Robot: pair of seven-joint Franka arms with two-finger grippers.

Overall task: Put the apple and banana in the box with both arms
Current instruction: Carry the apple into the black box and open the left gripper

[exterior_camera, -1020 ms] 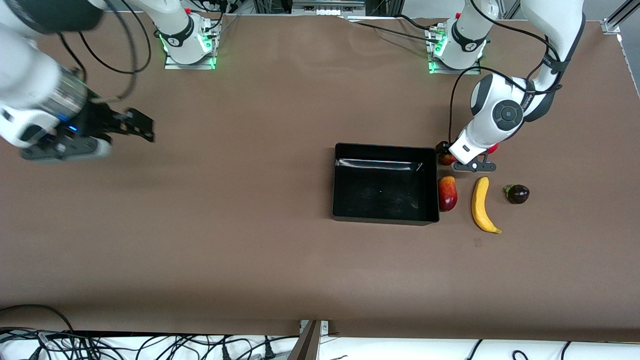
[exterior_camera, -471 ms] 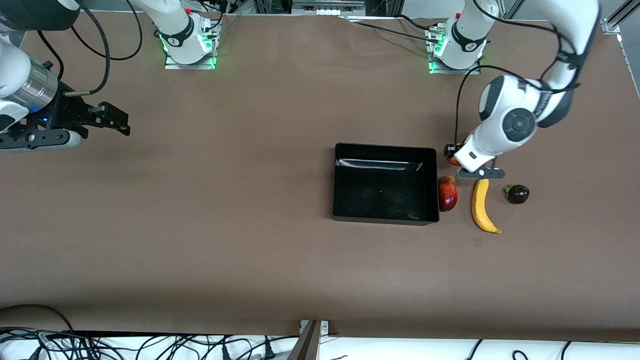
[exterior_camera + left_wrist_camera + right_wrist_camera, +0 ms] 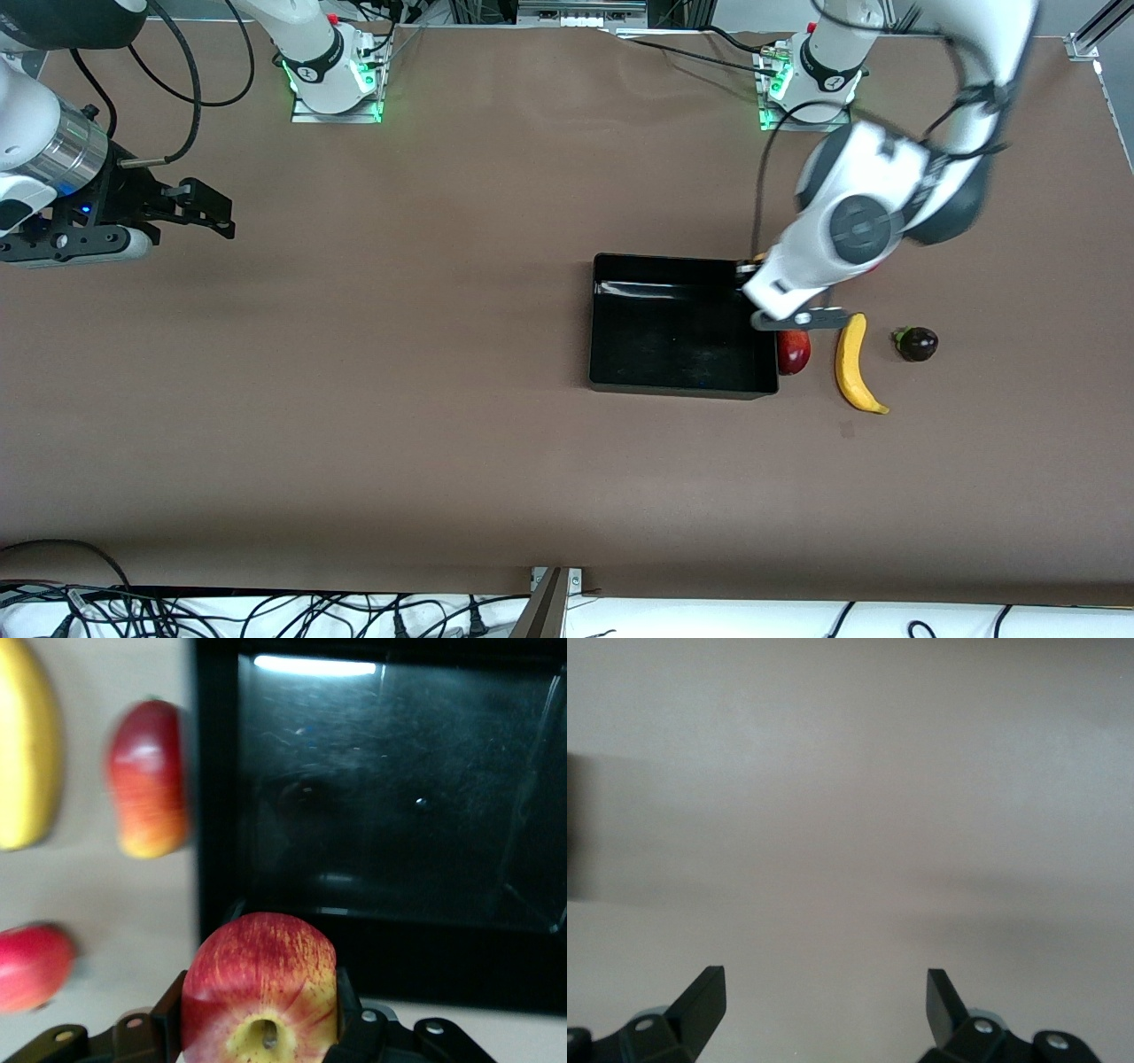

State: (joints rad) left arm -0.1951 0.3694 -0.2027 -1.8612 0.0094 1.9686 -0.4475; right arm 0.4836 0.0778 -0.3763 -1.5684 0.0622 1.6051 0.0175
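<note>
My left gripper [image 3: 753,268] is shut on the apple [image 3: 260,988], red with yellow streaks and its stem dimple showing. It holds the apple in the air over the rim of the black box [image 3: 592,323] at the left arm's end. The box's floor [image 3: 381,797] holds nothing. In the front view the wrist hides the apple. The yellow banana [image 3: 853,363] lies on the table beside the box toward the left arm's end, and also shows in the left wrist view [image 3: 27,753]. My right gripper [image 3: 208,208] is open and empty over bare table at the right arm's end [image 3: 824,992].
An elongated red-and-yellow fruit [image 3: 793,352] lies against the box's outer wall, between box and banana. A dark purple fruit [image 3: 917,343] lies past the banana toward the left arm's end. A plain red fruit [image 3: 31,966] shows in the left wrist view.
My left gripper has lifted the apple from the table beside the box and carried it over the box's rim. The right arm drew back toward its end of the table, then held still.
</note>
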